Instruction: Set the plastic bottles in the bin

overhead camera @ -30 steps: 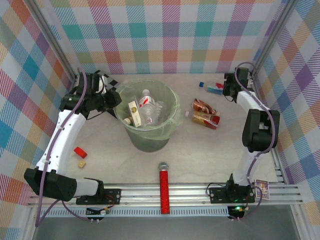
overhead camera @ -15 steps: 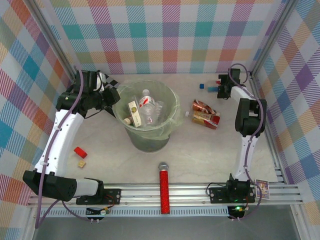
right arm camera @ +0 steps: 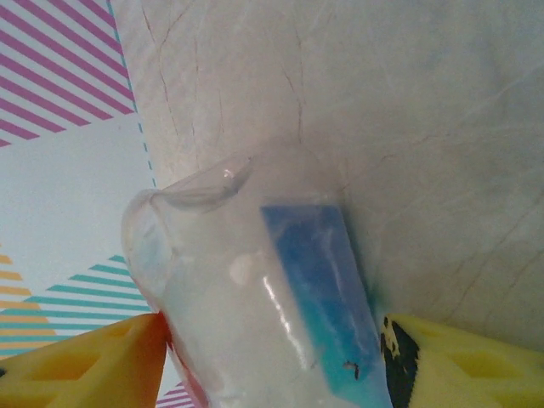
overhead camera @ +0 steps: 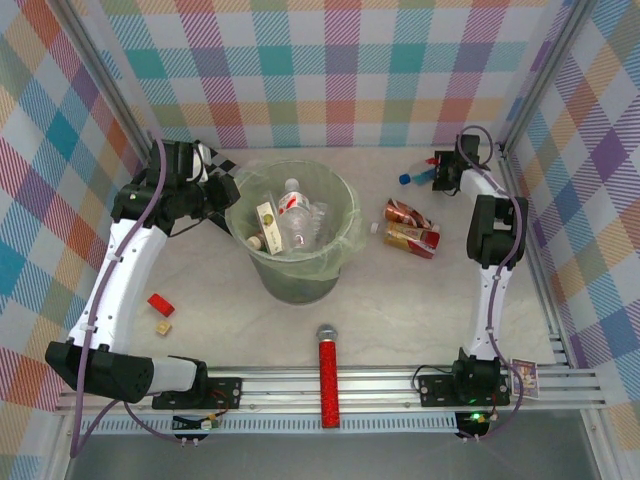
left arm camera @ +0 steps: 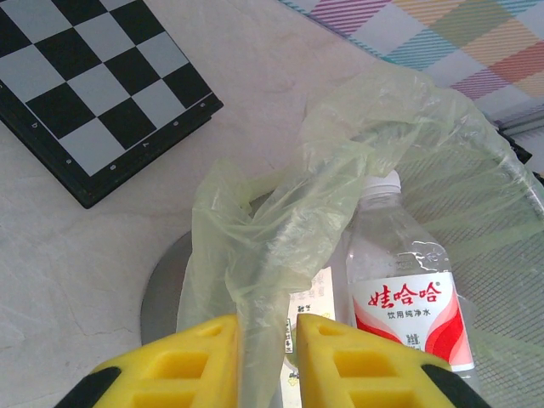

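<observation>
Two pincers work: the right pincer (right arm camera: 272,344) is open around a clear blue-labelled bottle (right arm camera: 255,280) mid-body at the counter's (right arm camera: 408,127) far right corner; likely light, slick, crushable. The left pincer (left arm camera: 261,344) clenches the liner (left arm camera: 255,246) at the rim of the bin (overhead camera: 300,280).

We see the checkerboard (left arm camera: 93,85) cut off by the left wrist view's top and left edges, the red-labelled bottle (left arm camera: 408,289) by its bottom edge. The bin liner (left arm camera: 280,246) hides part of a pale carton (left arm camera: 316,306). In the right wrist view the blue-labelled bottle (right arm camera: 255,314) is blurred, its lower end out of frame. The card (overhead camera: 524,378) is too small for us to read
</observation>
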